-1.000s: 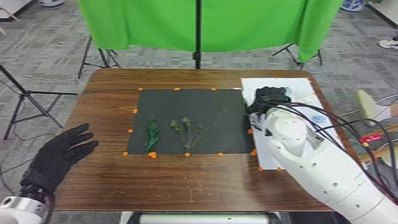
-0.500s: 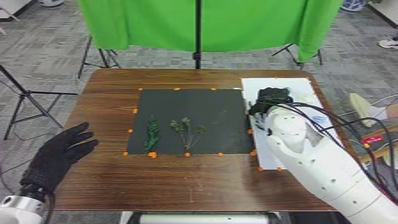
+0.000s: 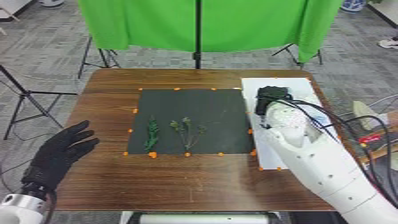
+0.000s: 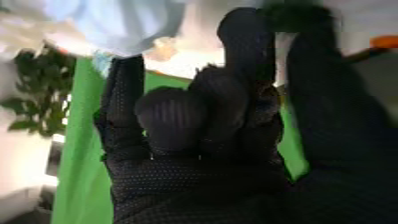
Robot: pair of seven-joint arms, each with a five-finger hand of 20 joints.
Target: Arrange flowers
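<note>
Shifted slightly outward, the black fabric-gloved right hand point(image 3: 273, 94) sits right of the dark square mat point(image 3: 191, 104), presumably for picking; grip cannot be determined.

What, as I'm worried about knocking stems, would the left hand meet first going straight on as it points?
Probably the green cloth, beyond the table; the left hand's height is unclear.

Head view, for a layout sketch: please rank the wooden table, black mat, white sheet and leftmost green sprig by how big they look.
1. Wooden table
2. Black mat
3. White sheet, partly hidden by the right arm
4. Leftmost green sprig
</note>
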